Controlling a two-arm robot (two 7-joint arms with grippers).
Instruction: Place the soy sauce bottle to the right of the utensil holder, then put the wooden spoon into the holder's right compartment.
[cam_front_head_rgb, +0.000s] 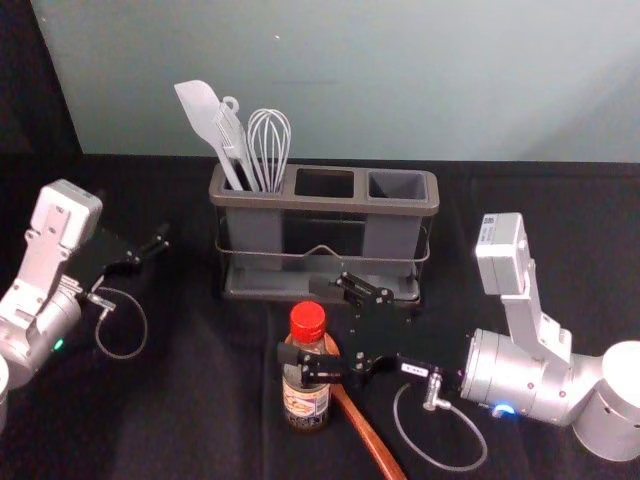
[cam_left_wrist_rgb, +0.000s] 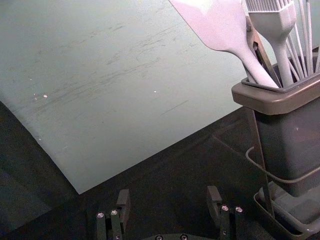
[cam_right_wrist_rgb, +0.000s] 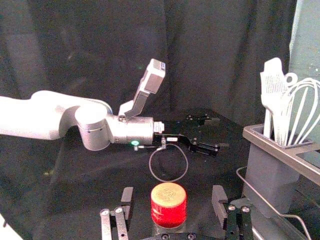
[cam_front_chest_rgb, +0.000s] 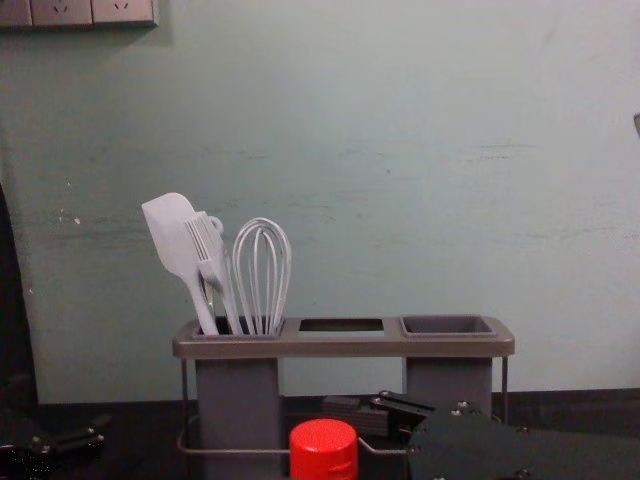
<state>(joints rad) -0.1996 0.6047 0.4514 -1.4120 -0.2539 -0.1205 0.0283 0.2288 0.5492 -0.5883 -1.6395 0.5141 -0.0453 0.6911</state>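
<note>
Two fingers (cam_right_wrist_rgb: 220, 201) apart, straddles soy sauce bottle (cam_front_head_rgb: 306, 404) with right claw (cam_front_head_rgb: 300, 320) before utensil holder (cam_front_head_rgb: 325, 203); parks left claw (cam_front_head_rgb: 138, 215), also apart, at left

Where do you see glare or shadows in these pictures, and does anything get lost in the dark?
Head view: glare whitens the right arm's rounded joint, a faint shadow crosses the wall at upper right, and the black right gripper nearly blends into the black cloth; left wrist view: a bright highlight on the spatula.
</note>
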